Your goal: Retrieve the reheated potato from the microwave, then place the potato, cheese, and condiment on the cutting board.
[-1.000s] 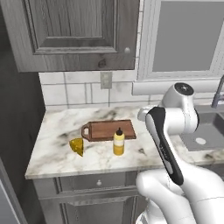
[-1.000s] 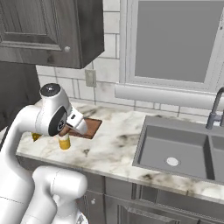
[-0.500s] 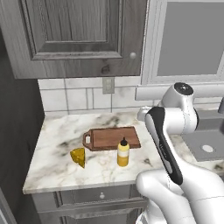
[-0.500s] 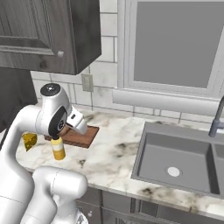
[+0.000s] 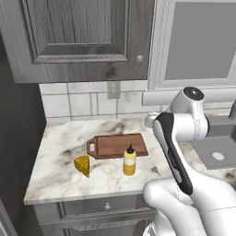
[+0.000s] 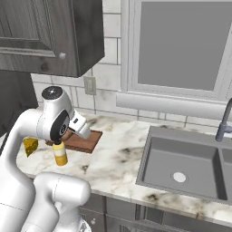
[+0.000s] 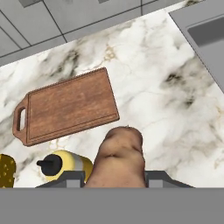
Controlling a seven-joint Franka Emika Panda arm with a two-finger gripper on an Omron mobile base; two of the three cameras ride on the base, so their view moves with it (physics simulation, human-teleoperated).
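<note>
My gripper (image 7: 116, 177) is shut on the potato (image 7: 119, 159), a tan-brown lump held above the marble counter just right of the board's near corner. The reddish-brown cutting board (image 7: 68, 111) lies flat and bare, handle end to the left; it also shows in the base views (image 5: 117, 145) (image 6: 80, 140). In front of the board stands the yellow condiment (image 5: 129, 161) (image 6: 59, 154) (image 7: 65, 165) bottle. Left of it sits the cheese (image 5: 83, 165) (image 6: 31, 147) (image 7: 6, 170) wedge. The microwave is out of view.
A steel sink (image 6: 181, 158) (image 5: 216, 152) with a faucet (image 6: 224, 122) is sunk into the counter to the right. A grey wall cabinet (image 5: 78, 37) hangs above the board. The counter's left end (image 5: 34, 177) drops off beside the cheese.
The whole picture has shifted, so the base has driven: board, bottle and cheese now lie lower in the left base view. The arm keeps its pose, holding the potato.
</note>
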